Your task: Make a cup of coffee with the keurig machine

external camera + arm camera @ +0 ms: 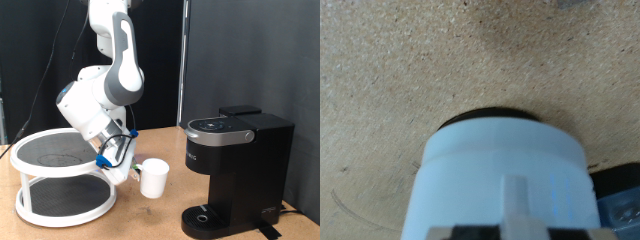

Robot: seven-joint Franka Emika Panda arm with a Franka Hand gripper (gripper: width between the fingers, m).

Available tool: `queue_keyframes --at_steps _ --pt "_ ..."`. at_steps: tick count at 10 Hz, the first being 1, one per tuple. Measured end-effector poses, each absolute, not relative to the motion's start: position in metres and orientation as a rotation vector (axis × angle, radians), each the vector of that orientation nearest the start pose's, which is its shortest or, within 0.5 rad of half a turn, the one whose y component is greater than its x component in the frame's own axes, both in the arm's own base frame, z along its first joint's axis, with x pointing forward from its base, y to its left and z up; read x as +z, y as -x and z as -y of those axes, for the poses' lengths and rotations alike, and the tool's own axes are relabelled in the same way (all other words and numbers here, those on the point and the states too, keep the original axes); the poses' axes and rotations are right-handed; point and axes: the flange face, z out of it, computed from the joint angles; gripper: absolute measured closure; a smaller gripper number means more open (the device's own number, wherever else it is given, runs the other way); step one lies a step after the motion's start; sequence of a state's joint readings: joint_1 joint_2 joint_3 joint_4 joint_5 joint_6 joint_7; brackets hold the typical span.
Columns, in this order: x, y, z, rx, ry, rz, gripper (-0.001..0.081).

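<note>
Clearly the cup (153, 177) sits about upright at the hand (127, 170), touching it.

Even indoor light; wrist view blurred close-up.

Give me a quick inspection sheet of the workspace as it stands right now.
Surface: wooden table, light particle-board top.
Cup: white cup upright beside the gripper, between the rack and the coffee machine; the wrist view shows it close up.
Coffee machine: black coffee machine at the exterior view's right, lid down, drip base bare.
Clutter: white two-tier round rack at the exterior view's left.
Gripper: gripper low at the cup's side; it grips the cup's handle.
Cables: thin wires on the robot's wrist.
Surroundings: black curtain behind.
</note>
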State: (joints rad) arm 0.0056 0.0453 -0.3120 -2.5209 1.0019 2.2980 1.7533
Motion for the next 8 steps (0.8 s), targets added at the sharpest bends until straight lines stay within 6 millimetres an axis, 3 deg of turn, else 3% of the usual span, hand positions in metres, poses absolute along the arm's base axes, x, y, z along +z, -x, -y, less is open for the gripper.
queue_keyframes --at_steps 4,8 --pt "0.229 -0.429 0.099 0.828 0.447 -2.636 0.0802" --pt "0.223 -0.434 0.076 0.841 0.477 -2.594 0.0802"
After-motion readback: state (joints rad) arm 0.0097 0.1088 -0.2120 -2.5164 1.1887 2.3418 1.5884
